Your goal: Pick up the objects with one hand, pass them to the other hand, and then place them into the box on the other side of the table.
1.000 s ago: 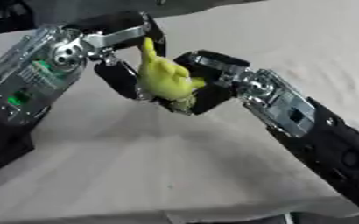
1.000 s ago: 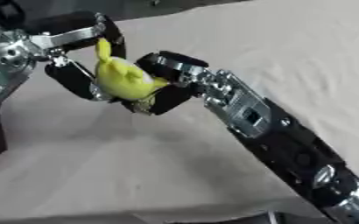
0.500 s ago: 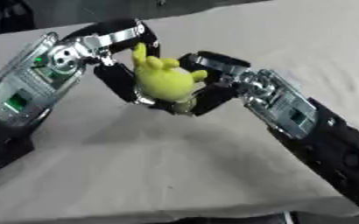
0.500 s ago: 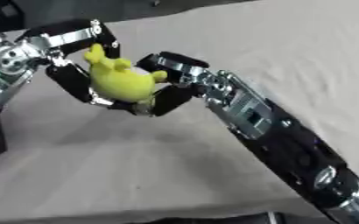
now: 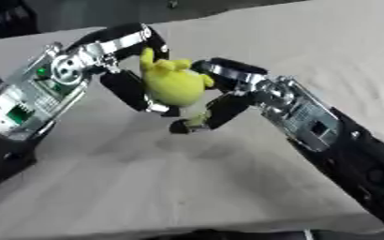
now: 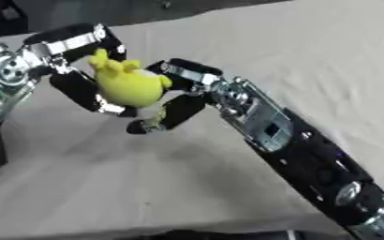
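Here the table (image 5: 228, 187), covered in a pale cloth, spreads beneath both hands, which meet above its left-centre part. The right arm (image 6: 293, 145) reaches in from the lower right corner, black with silver joints, and the left arm (image 5: 31, 98) comes in from the left edge. The left hand (image 5: 134, 70) arches over and behind the yellow plush toy (image 5: 175, 84): one finger runs across above the toy's top, another drops down along its left side to just under it, so the fingers are curled round the toy. The right hand (image 5: 224, 96) sits on the toy's right side, its upper finger bent against the toy's right flank and its lower fingers hanging below and slightly right of the toy, their tips beneath it. Whether these lower fingers actually press the toy cannot be told; the upper one looks to be touching. The toy is held in the air between the two hands, clear of the table, with its shadow on the cloth below the right hand.
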{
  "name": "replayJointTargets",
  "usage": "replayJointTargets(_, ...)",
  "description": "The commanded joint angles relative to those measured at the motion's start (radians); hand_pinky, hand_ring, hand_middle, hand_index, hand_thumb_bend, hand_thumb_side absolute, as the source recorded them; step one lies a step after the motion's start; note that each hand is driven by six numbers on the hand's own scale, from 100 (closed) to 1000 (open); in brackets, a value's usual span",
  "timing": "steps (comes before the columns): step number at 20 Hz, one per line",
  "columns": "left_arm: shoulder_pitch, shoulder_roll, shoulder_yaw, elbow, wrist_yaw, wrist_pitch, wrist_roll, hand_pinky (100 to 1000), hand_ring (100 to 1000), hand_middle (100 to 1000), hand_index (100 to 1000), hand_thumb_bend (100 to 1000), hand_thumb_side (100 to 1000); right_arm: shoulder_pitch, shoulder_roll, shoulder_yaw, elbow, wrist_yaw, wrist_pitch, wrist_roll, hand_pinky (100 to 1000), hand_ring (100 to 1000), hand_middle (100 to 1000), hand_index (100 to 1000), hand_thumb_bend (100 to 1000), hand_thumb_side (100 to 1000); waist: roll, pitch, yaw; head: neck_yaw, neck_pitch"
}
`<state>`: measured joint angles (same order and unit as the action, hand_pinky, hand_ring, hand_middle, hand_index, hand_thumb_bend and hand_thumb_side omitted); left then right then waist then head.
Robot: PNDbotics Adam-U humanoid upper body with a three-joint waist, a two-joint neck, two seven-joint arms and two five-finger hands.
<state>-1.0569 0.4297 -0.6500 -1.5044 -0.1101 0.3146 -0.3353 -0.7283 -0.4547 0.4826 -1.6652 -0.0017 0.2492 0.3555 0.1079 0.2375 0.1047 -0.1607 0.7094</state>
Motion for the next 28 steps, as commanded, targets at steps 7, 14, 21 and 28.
replayJointTargets(7, -0.01, 0.032, 0.029, -0.034, -0.001, -0.011, 0.023, 709, 391, 253, 282, 633, 100, -0.007, -0.023, -0.005, -0.031, 0.01, 0.009, 0.009, 754, 693, 541, 671, 599, 186, -0.002, -0.015, 0.001, 0.004, -0.01)
replayJointTargets(14, 0.0, 0.072, 0.05, -0.11, 0.009, -0.048, 0.049, 710, 392, 255, 283, 633, 100, -0.001, -0.031, -0.01, -0.008, 0.049, 0.041, 0.049, 769, 750, 641, 802, 573, 303, -0.002, -0.016, 0.002, 0.004, -0.013)
replayJointTargets(21, 0.021, 0.125, 0.069, -0.164, 0.01, -0.05, 0.064, 707, 393, 256, 285, 636, 100, 0.003, -0.039, -0.023, -0.003, 0.056, 0.05, 0.041, 773, 766, 688, 825, 563, 318, -0.004, -0.018, 0.003, 0.004, -0.018)
replayJointTargets(28, 0.069, 0.205, 0.114, -0.203, 0.032, -0.037, 0.099, 710, 396, 261, 291, 640, 100, 0.009, -0.049, -0.023, -0.013, 0.059, 0.052, 0.039, 773, 765, 686, 821, 574, 318, -0.007, -0.016, 0.005, 0.037, -0.022)
